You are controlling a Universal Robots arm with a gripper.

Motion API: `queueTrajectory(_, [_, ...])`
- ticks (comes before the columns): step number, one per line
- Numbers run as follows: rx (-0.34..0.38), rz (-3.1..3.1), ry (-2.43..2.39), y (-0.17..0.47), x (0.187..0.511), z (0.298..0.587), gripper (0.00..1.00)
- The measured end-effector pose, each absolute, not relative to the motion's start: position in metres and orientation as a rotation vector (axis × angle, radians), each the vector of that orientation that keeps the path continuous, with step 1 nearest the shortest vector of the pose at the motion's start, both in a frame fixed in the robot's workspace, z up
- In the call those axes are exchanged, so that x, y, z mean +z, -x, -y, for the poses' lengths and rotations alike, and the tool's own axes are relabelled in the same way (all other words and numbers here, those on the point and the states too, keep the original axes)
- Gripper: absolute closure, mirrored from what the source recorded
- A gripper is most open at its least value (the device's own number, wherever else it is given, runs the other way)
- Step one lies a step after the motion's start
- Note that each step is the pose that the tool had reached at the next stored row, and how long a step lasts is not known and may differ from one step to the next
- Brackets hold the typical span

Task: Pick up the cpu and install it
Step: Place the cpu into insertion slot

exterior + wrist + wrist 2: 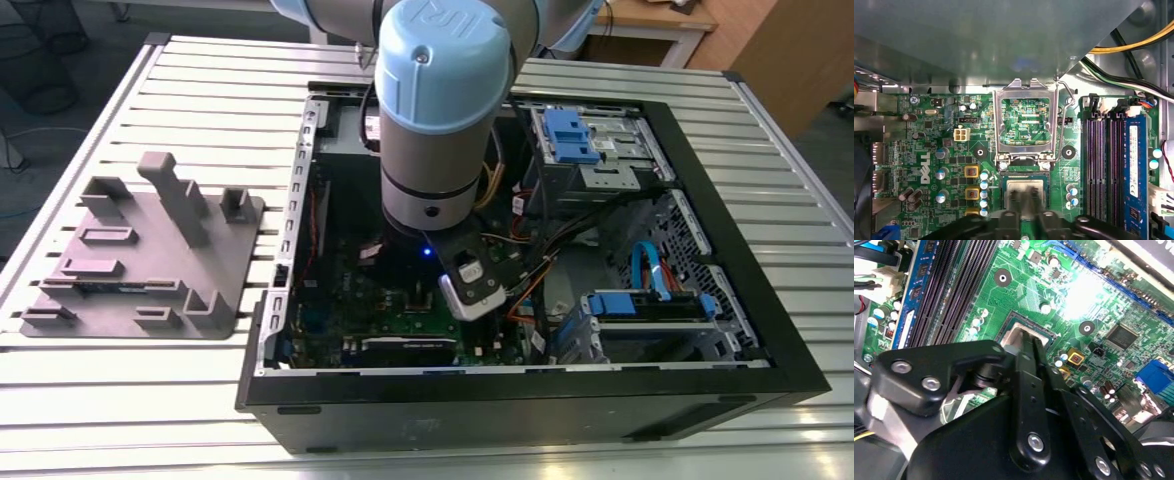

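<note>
The cpu (1024,185), a small silvery square chip, lies flat in its dark-rimmed socket on the green motherboard (929,145). In the second wrist view the cpu (1014,336) shows just past the black fingertips. My gripper (1027,201) is right over the chip, with its two fingers drawn together and only a thin slit between them. The tips of the gripper (1030,342) rest on or just above the chip's top; I cannot tell whether they touch. In the exterior view the arm (434,120) reaches straight down into the open computer case (747,340).
The silver socket frame (999,125) stands flipped open beside the socket, its lever (1070,100) swung out. Black memory slots (1099,160) run alongside. Yellow and black cables (1134,45) hang nearby. A grey plastic tray with posts (147,250) sits on the slatted table at the exterior view's left.
</note>
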State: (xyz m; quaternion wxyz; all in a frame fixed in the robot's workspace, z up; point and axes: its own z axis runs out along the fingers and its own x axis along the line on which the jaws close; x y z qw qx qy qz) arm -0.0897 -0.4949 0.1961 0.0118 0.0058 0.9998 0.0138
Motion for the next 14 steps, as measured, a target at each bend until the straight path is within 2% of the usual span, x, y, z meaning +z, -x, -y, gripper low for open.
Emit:
queueTrajectory(1, [0.043, -3.118, -0.018, 0.0897, 0.1961, 0.4949, 0.79])
queueTrajectory(3, [0.043, -3.118, -0.018, 0.0897, 0.1963, 0.4949, 0.89])
queueTrajectory(14, [0.043, -3.118, -0.018, 0.0897, 0.1931, 0.495, 0.89])
